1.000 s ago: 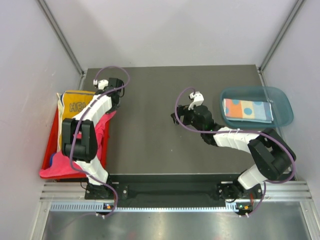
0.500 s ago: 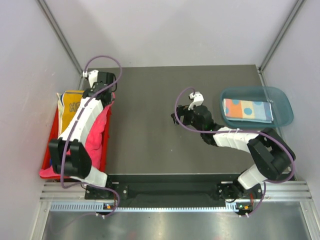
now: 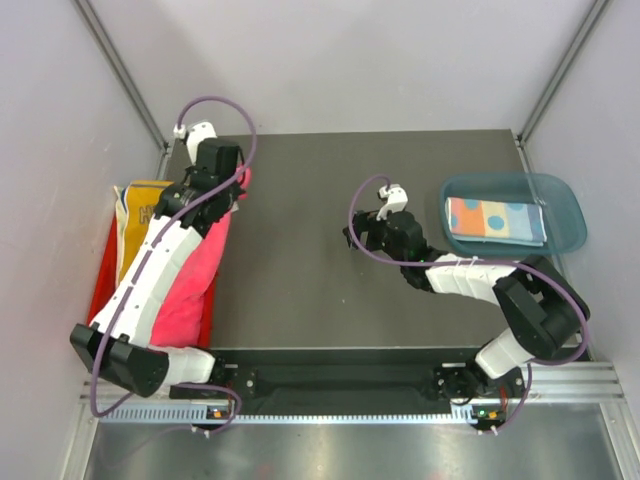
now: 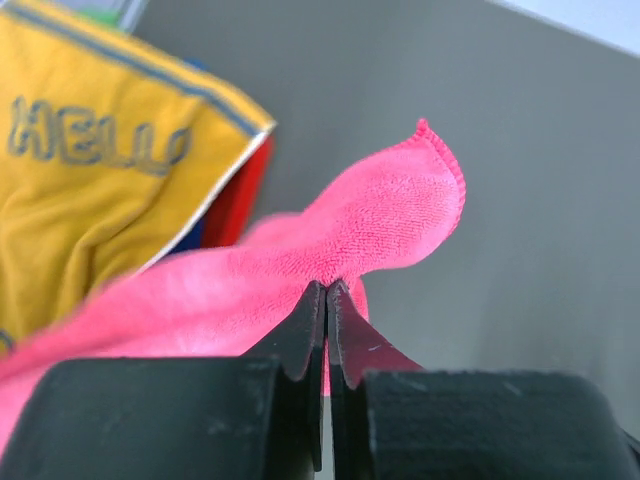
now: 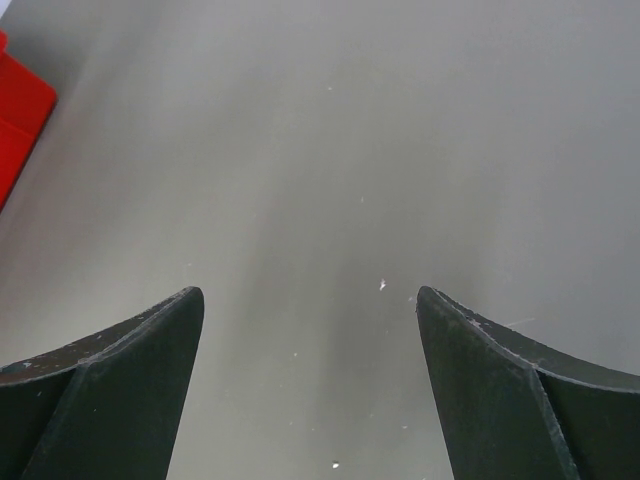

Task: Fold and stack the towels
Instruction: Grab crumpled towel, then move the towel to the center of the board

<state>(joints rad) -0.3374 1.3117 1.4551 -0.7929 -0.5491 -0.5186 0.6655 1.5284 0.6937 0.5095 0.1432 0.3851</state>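
Pink terry towel (image 4: 390,215) | corner pinched in left hand (image 4: 327,292) | stitched hem curling

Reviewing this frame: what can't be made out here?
- Top view: the left arm covers much of the red tray; towels under the pink towel cannot be counted.
- Left wrist view: the left end effector hides the pinched edge; the yellow towel is blurred, cut off left.
- Top view: anything beneath the dotted towel in the teal bin is hidden.
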